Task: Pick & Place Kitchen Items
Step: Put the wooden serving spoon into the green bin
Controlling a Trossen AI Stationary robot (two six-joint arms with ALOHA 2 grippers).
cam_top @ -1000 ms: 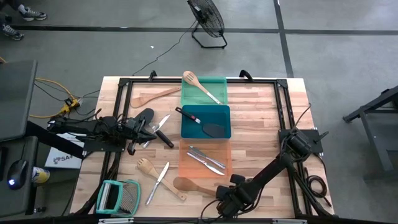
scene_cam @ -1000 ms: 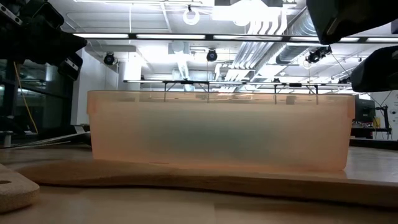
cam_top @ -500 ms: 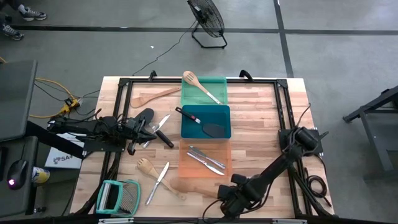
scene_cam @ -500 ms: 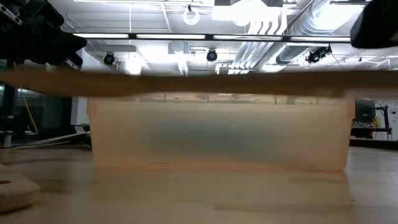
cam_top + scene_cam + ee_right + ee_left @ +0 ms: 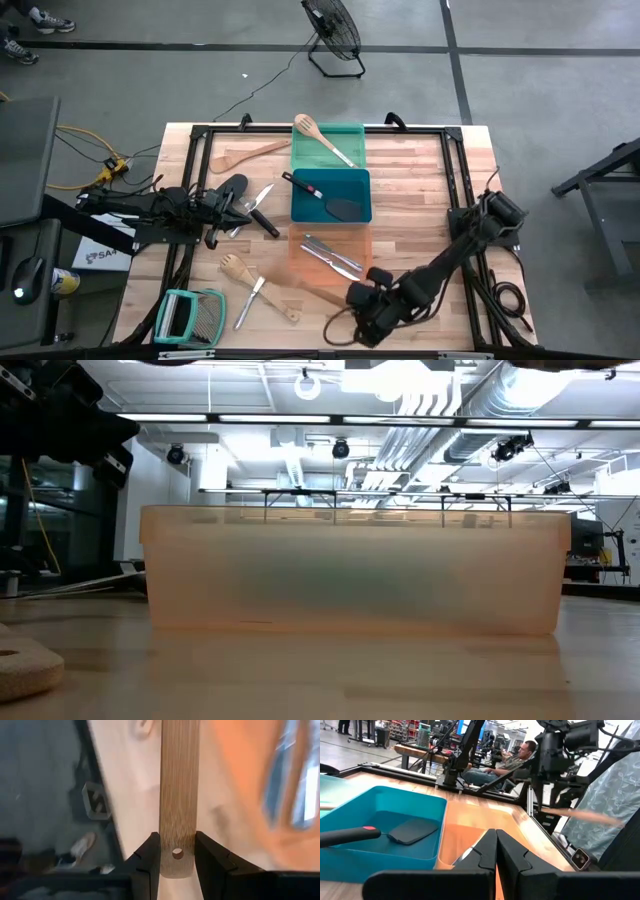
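Two views differ: the right wrist view shows us the right gripper (image 5: 177, 857) clamping a wooden spatula (image 5: 179, 790); beyond the left gripper's (image 5: 496, 851) shut jaws, the blue tray (image 5: 415, 807) holds a black spatula (image 5: 410, 830).

Three trays (image 5: 330, 195) in a row mid-table, knives (image 5: 330, 255) in the nearest, utensils (image 5: 250, 285) scattered left.

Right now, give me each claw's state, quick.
Left claw: shut, holding nothing.
Right claw: shut on the wooden spatula, lifted near the orange tray.
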